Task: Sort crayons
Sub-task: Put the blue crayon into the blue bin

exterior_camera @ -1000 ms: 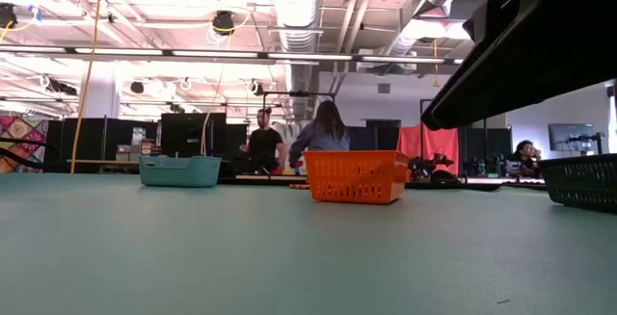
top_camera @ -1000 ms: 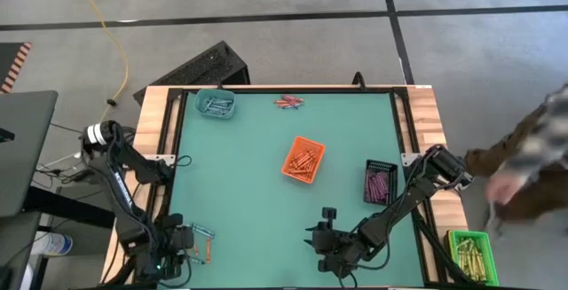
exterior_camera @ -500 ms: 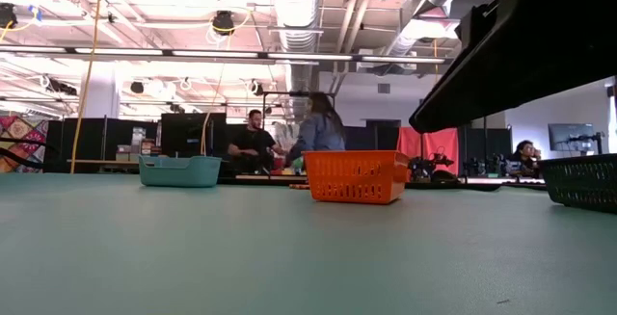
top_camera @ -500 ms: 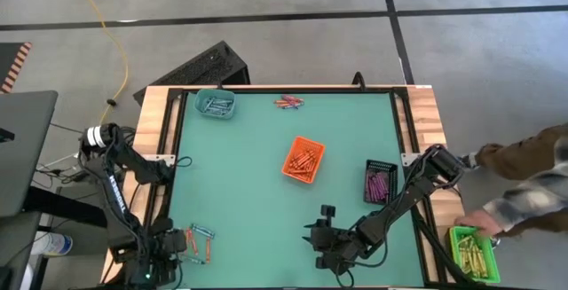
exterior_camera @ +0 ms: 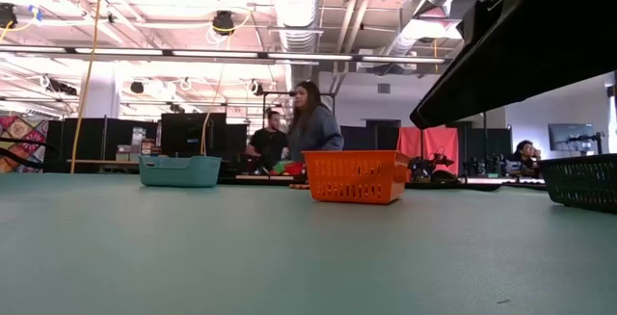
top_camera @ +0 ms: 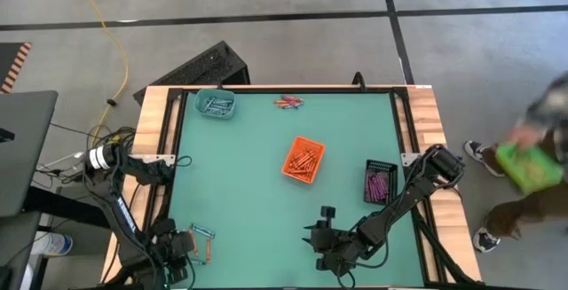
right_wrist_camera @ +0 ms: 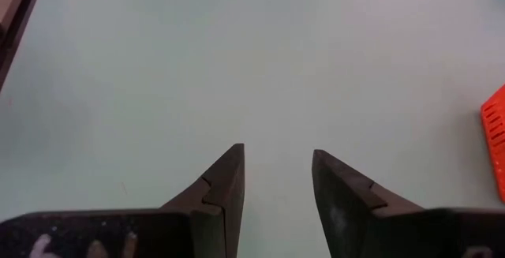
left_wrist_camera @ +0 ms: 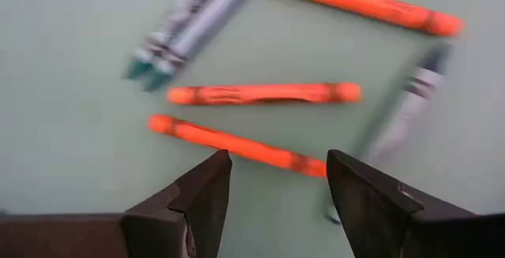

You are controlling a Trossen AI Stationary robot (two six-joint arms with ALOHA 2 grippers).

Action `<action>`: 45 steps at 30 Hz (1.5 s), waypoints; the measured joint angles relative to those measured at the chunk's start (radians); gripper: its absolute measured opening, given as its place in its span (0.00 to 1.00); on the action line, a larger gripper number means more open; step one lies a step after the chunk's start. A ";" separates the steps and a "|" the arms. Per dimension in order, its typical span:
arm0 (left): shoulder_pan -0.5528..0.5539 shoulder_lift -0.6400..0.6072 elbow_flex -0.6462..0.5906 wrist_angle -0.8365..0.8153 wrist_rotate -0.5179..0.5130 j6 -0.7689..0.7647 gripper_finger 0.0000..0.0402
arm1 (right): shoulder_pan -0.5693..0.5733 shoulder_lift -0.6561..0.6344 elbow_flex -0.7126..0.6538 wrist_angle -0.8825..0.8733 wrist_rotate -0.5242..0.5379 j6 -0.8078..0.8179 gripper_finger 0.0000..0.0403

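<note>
A loose group of orange-red and blue-grey crayons [top_camera: 202, 237] lies flat on the green table near its front left corner. In the left wrist view there are three orange-red crayons [left_wrist_camera: 264, 93] and a few blue-grey ones [left_wrist_camera: 197, 23]. My left gripper [top_camera: 184, 246] is open just left of them. Its fingers [left_wrist_camera: 276, 187] stand on either side of the end of one orange-red crayon [left_wrist_camera: 237, 144] without touching it. My right gripper [top_camera: 315, 239] is open and empty over bare table [right_wrist_camera: 276, 171] near the front middle. A few more crayons [top_camera: 287, 102] lie at the far edge.
A teal tray [top_camera: 215, 105] stands at the far left, an orange tray [top_camera: 303, 160] in the middle and a black tray of purple-pink crayons [top_camera: 379, 182] to the right. A person [top_camera: 541, 148] beside the table's right edge holds a green tray [top_camera: 525, 166]. People [exterior_camera: 310, 127] show behind the table.
The person at the right has lifted the green tray of yellow-olive sticks from beside the table's front right corner and carried it away. My left arm's elbow has swung toward the near edge, while its gripper stays by the crayons.
</note>
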 joint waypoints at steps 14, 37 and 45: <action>0.008 0.003 -0.025 -0.051 -0.012 -0.099 0.50 | 0.005 0.000 0.000 0.005 0.000 -0.001 0.36; 0.136 0.003 -0.023 -0.059 -0.108 0.175 0.50 | 0.006 0.000 0.000 0.005 -0.004 -0.001 0.36; 0.149 0.003 0.010 -0.123 -0.175 0.345 0.50 | 0.005 0.000 0.000 0.005 -0.019 -0.004 0.36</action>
